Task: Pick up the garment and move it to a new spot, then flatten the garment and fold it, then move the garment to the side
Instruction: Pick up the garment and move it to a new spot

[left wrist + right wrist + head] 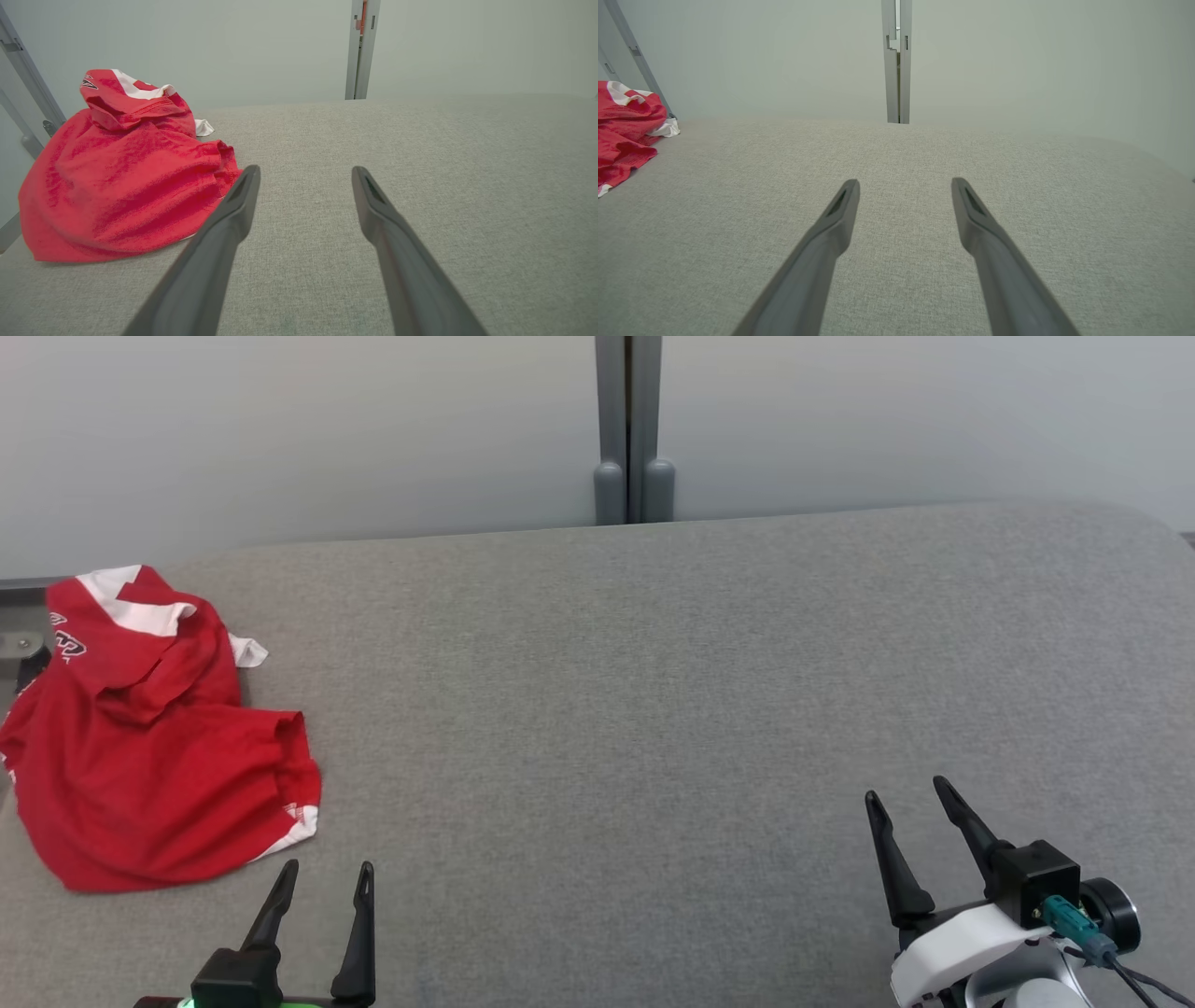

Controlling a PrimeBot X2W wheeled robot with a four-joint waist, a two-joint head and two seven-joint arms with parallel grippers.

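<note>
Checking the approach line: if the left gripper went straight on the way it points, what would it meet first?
Probably the bare grey surface, not the garment. The left gripper points past the red heap, which lies off to its left. The hem sits close beside that line, though, and depth is unclear.

The left gripper (329,866), two long dark tapered fingers on a black base, sits at the lower left of the head view, its fingers pointing up and spread wide apart. The right gripper (905,789), a matching dark pair on a black block and a rounded white wrist (962,957), sits at the lower right, equally spread and leaning slightly leftward.
</note>
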